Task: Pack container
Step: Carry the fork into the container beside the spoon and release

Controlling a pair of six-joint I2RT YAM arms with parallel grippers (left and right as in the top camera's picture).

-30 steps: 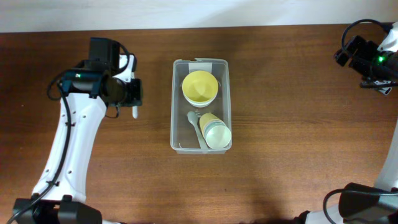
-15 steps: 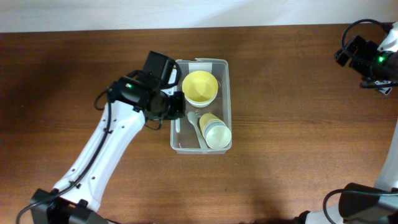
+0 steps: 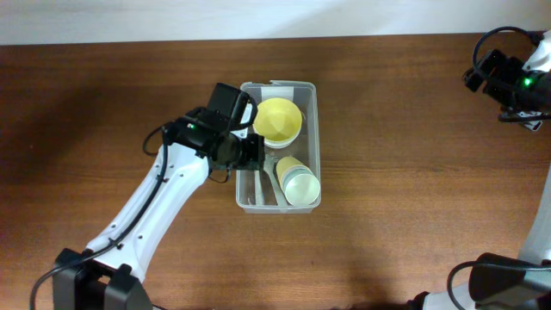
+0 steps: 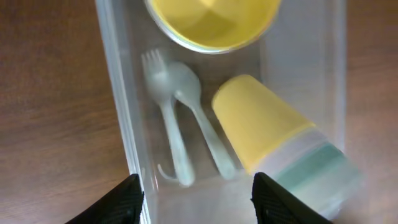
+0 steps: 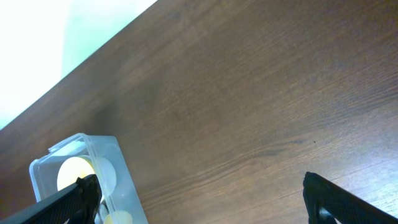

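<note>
The clear container [image 3: 311,142] is sitting at centre frame on the tabletop [image 3: 413,172], holding a yellow bowl [image 3: 276,120], a tipped yellow cup [image 3: 297,181], a fork [image 4: 171,130] and a spoon [image 4: 186,84]. My left pincer [image 4: 199,208] is hovering over its left side, fingers apart. My right pincer [image 5: 205,199] is hanging at upper right, fingers apart.

Just a dark wood-grain surface [image 3: 405,215] with a plain white strip [image 3: 172,17] running along its far edge.
</note>
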